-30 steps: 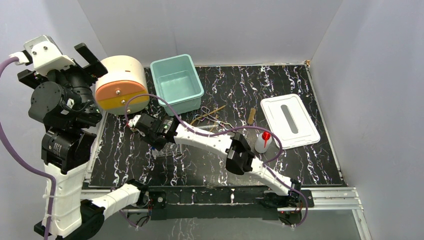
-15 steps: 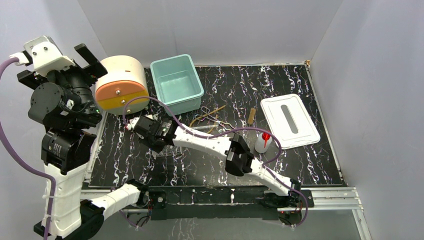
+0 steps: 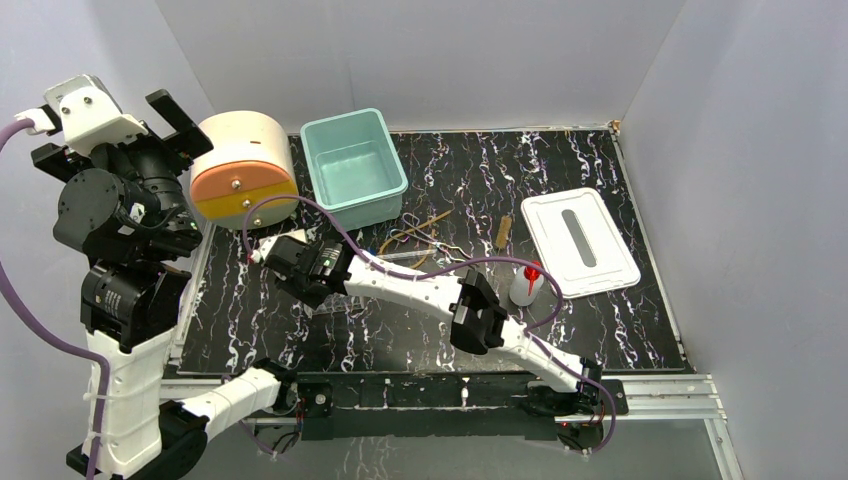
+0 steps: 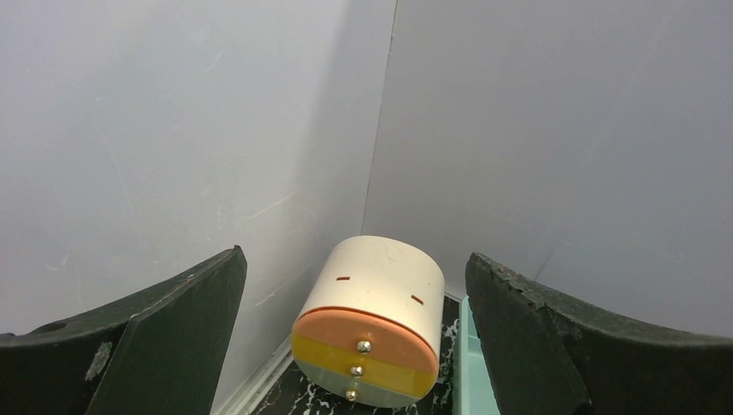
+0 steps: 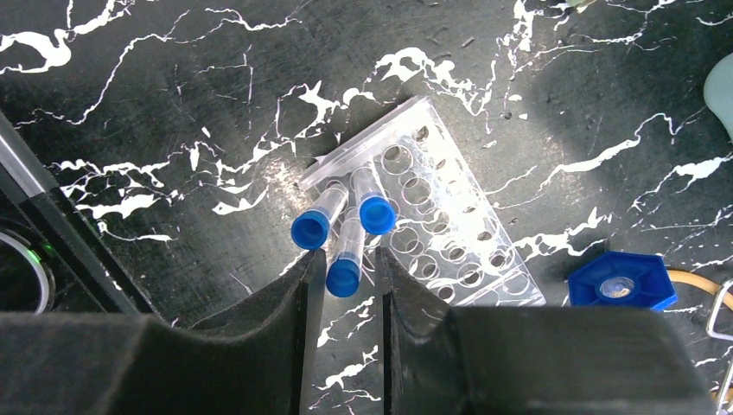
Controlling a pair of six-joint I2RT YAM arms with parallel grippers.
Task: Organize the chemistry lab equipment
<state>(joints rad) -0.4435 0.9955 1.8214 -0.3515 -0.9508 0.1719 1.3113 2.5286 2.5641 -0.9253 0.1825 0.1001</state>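
In the right wrist view a clear rack lies on the black marbled table with three blue-capped vials leaning at its near-left end. My right gripper hangs just above them, jaws narrowly open, fingertips either side of the third vial's cap without clamping it. In the top view this gripper is left of centre. The metal tongs, amber tubing and red-nozzled squeeze bottle lie to its right. My left gripper is raised at the far left, open and empty.
A cream-and-orange drum lies at the back left, also in the left wrist view. A teal bin stands beside it. A white lid lies at the right. A blue hexagonal piece sits beside the rack.
My right gripper has barely moved over the rack. The left arm has barely shifted. Nothing on the table has moved.
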